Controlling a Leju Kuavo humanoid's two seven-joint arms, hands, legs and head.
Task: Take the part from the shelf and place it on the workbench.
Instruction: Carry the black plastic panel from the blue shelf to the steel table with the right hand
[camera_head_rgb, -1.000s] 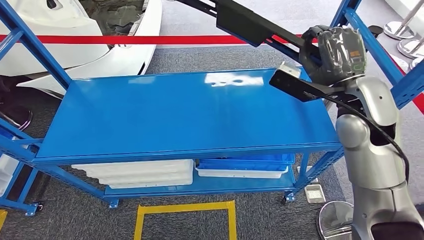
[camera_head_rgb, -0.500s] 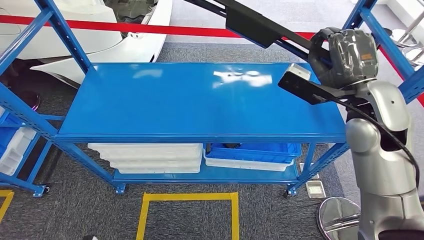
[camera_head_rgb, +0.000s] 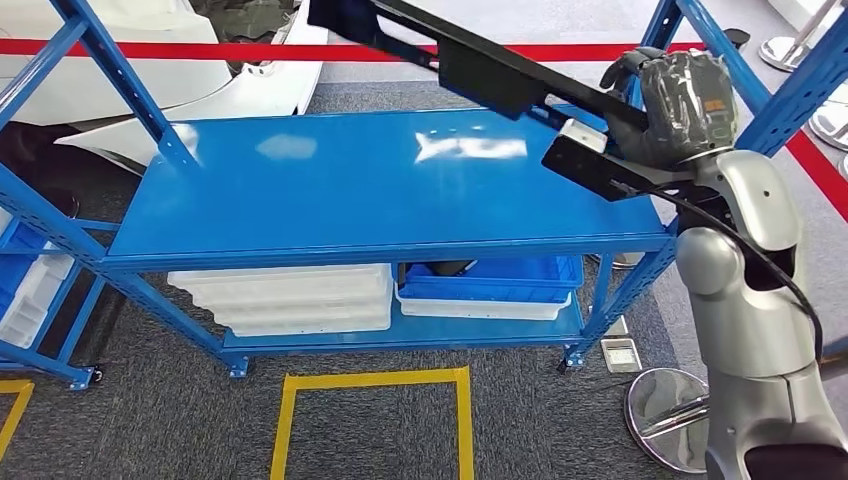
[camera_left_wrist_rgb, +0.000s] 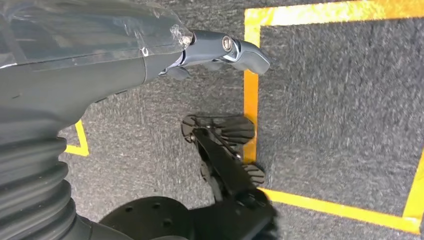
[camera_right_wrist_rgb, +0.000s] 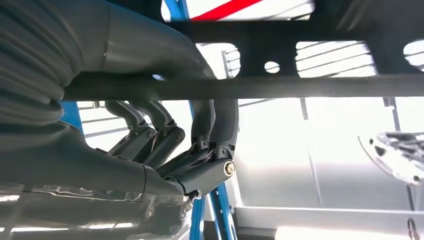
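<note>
A long black part (camera_head_rgb: 480, 65) slants across the head view from the top middle down to the right. My right hand (camera_head_rgb: 680, 100) grips it near its lower end, above the right end of the blue workbench top (camera_head_rgb: 350, 190). A flat black camera mount on my wrist juts out just below the hand. In the right wrist view my fingers (camera_right_wrist_rgb: 200, 160) curl around a dark bar of the part (camera_right_wrist_rgb: 300, 86). My left hand (camera_left_wrist_rgb: 100, 55) hangs over the grey carpet with nothing in it and its fingers stretched out.
Stacked white trays (camera_head_rgb: 290, 300) and a blue bin (camera_head_rgb: 490, 285) sit on the lower shelf. Blue rack uprights (camera_head_rgb: 120, 85) stand at the left and at the right (camera_head_rgb: 790, 95). Red tape (camera_head_rgb: 200, 48) and white car panels (camera_head_rgb: 120, 70) lie beyond. A yellow floor square (camera_head_rgb: 370, 420) lies in front.
The whole picture has shifted, so the camera has moved. More of the black part's far end now shows at the top. My right hand still holds it.
</note>
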